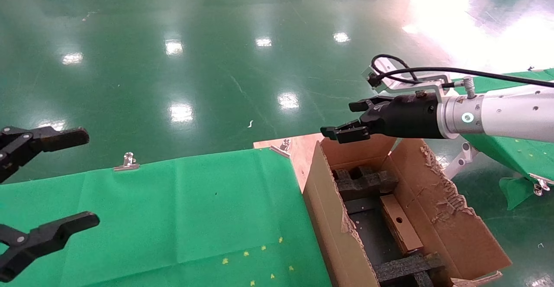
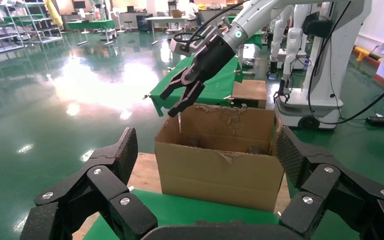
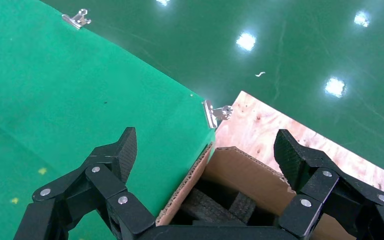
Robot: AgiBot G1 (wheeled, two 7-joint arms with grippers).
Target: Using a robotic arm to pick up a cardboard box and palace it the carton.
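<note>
Cardboard box [image 1: 400,228] inside carton [image 1: 329,217] between foam inserts [image 1: 365,181], right gripper [image 1: 342,133] empty above

The carton [image 1: 329,217] is cut off by the head view's lower edge, so its near end and the foam inserts [image 1: 409,265] there cannot be seen in full; from the left wrist view its front wall [image 2: 220,170] hides all contents. The small cardboard box [image 1: 400,224] lies inside, its near end just short of the foam. The left gripper [image 1: 47,181] is cut by the head view's left edge, and the right arm [image 1: 510,116] leaves that view at its right edge.
</note>
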